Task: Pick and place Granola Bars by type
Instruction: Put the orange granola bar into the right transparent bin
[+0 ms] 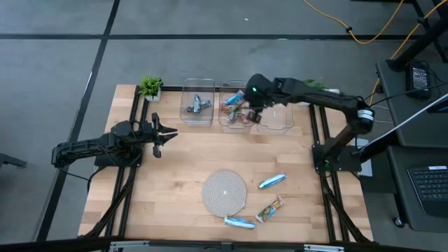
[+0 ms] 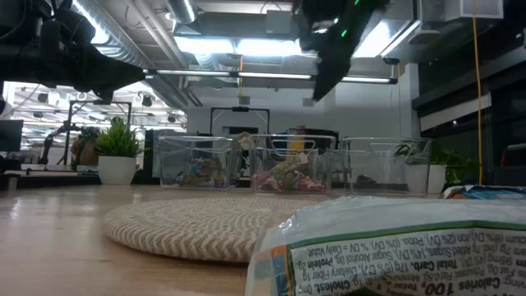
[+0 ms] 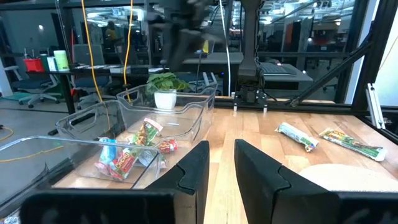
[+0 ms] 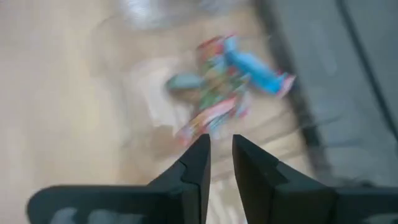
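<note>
Granola bar (image 2: pixel 394 247) before round mat (image 2: pixel 197 226)

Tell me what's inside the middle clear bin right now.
The middle bin holds a pile of bars, mostly red/green/orange plus a bright blue one. The right gripper hovering above hides part, so the count is unclear.

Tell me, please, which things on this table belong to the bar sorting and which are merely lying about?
Job: granola bars on the table; sorted bars in the left bin and the middle bin; empty right bin; right gripper above the middle bin.

Lying about: woven mat; potted plant.
</note>
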Motion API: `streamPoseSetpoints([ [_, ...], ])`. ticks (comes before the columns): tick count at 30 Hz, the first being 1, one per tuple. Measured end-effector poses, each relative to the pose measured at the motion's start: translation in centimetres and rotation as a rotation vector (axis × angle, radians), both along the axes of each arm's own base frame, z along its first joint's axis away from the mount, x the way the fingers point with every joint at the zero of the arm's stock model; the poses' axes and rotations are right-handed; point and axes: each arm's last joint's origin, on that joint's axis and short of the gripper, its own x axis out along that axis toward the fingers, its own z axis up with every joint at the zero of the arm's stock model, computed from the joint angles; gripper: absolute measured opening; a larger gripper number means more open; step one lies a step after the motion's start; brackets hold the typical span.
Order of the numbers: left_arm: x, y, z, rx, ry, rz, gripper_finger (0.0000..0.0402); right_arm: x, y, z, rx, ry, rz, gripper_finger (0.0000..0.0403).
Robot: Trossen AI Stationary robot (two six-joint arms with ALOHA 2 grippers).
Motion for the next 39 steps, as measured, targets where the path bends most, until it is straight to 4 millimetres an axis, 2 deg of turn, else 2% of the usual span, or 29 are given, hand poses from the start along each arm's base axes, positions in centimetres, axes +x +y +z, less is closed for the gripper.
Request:
streamPoseSetpoints([
  [5,0.0,0.0,0.0,0.000,0.000,0.000,0.0071,-2.2,5.2,2.1,0.072,0.058,0.081,0.0071],
  [11,0.0,0.0,0.0,0.000,0.000,0.000,0.0071,-5.4,12.1,3.2,0.141,-0.014,0.159,0.0071],
  [16,0.0,0.0,0.0,0.000,0.000,0.000,0.0069,-8.8,17.4,1.4,0.225,-0.033,0.210,0.0071],
  [20,0.0,0.0,0.0,0.000,0.000,0.000,0.0072,-11.3,20.4,-1.8,0.266,0.024,0.237,0.0071],
  [23,0.0,0.0,0.0,0.000,0.000,0.000,0.0072,-12.4,21.8,-4.7,0.281,0.055,0.260,0.0072],
  [28,0.0,0.0,0.0,0.000,0.000,0.000,0.0069,-12.7,22.9,-8.3,0.304,0.030,0.295,0.0072],
  [32,0.0,0.0,0.0,0.000,0.000,0.000,0.0070,-12.4,23.2,-9.0,0.318,0.000,0.306,0.0072],
  [39,0.0,0.0,0.0,0.000,0.000,0.000,0.0070,-12.4,23.5,-9.1,0.366,0.023,0.386,0.0072],
])
